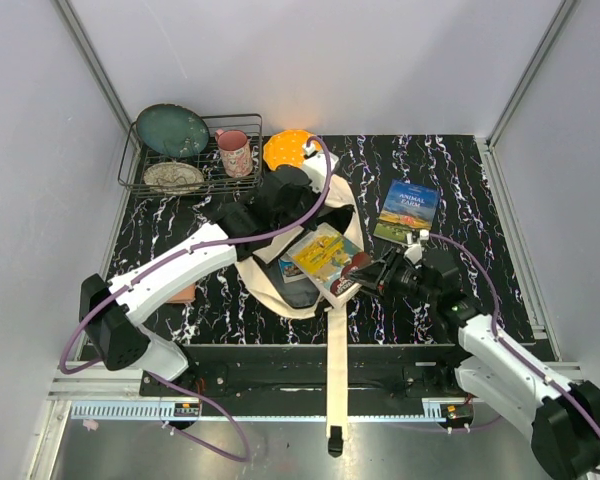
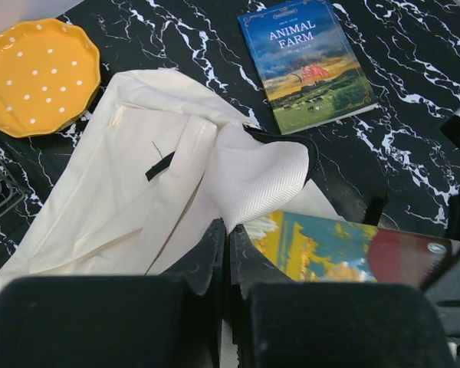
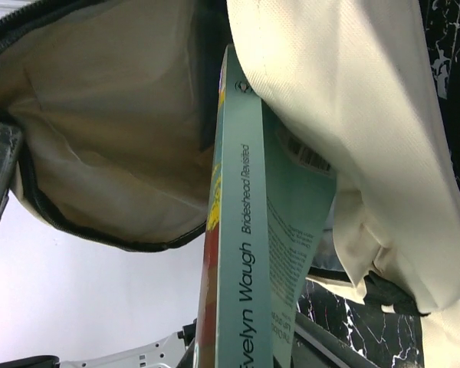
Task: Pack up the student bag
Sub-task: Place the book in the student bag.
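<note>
The student bag [image 1: 332, 222], cream canvas, lies in the middle of the table with its mouth facing right. My left gripper [image 1: 280, 196] is shut on the bag's upper edge [image 2: 253, 176] and holds the fabric up. My right gripper [image 1: 382, 274] is shut on a teal-spined paperback [image 3: 245, 253] with a yellow and blue cover [image 2: 330, 249]. The book's far end lies in the bag's mouth [image 3: 115, 138], under the lifted cloth [image 3: 353, 115]. A dark blue book [image 1: 291, 269] lies in the opening beside it.
An Animal Farm book [image 1: 407, 210] lies flat to the right of the bag. A yellow dotted plate [image 1: 285, 148] sits behind it. At the back left, a wire rack [image 1: 190, 150] holds two plates and a pink mug [image 1: 234, 153]. A cream strap [image 1: 335, 380] hangs over the front edge.
</note>
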Action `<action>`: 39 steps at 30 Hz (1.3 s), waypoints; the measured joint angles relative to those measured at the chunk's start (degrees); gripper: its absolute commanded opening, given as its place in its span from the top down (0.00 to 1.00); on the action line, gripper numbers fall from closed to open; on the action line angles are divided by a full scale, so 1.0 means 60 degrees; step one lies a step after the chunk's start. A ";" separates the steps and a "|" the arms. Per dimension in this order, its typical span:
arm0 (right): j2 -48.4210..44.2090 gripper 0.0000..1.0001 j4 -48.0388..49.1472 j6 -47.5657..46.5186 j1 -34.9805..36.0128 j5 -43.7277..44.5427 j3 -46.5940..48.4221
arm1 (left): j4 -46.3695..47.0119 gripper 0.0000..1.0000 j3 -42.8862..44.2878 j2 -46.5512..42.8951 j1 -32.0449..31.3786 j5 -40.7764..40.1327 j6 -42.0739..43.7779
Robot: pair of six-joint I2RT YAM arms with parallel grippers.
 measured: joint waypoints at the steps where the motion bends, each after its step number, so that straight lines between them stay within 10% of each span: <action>1: 0.0248 1.00 0.0251 -0.0015 0.0000 0.0025 0.0004 | -0.0036 1.00 0.0004 0.0000 -0.0033 0.0004 0.0004; 13: 0.2033 1.00 0.2255 0.0131 0.0000 0.0627 0.0415 | -0.0098 1.00 0.0058 0.0022 -0.0164 0.0040 -0.0200; 24: 0.2113 1.00 0.0124 -0.0714 0.0259 0.2535 0.0663 | -0.0098 1.00 0.0058 0.0022 -0.0182 0.0182 -0.0302; 39: 0.5716 0.95 0.2444 0.0095 0.2685 0.5074 0.2025 | -0.0036 1.00 0.0058 0.0022 -0.0262 0.0229 -0.0637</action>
